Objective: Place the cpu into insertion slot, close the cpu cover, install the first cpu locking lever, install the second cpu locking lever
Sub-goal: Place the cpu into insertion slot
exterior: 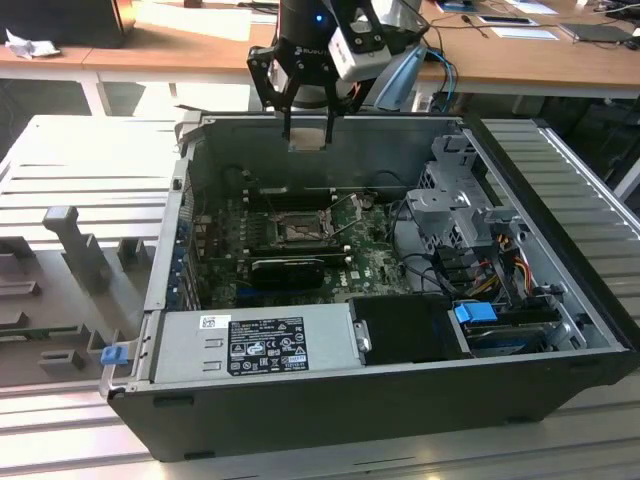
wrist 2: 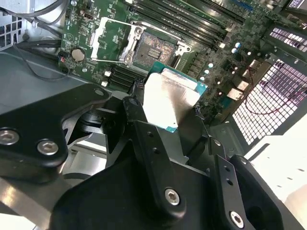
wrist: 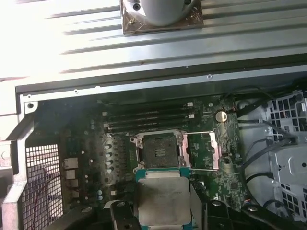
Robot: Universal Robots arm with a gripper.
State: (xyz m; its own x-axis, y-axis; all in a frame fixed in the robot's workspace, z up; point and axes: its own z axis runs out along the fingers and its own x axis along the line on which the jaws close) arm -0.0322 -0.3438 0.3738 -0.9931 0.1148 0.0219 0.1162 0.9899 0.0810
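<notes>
Above the open computer case, the tool grips the chip by its edges, held apart over the bare socket, whose cover lies flipped open alongside.

A dull, brushed-metal face is being shown on the cpu, and bright metal framing on the insertion slot.

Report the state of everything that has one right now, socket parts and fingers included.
cpu, held in the air, not seated
gripper, fingers shut on the cpu
insertion slot, empty and uncovered
cpu cover, swung open
locking levers, unlatched
computer case, side panel off
</notes>
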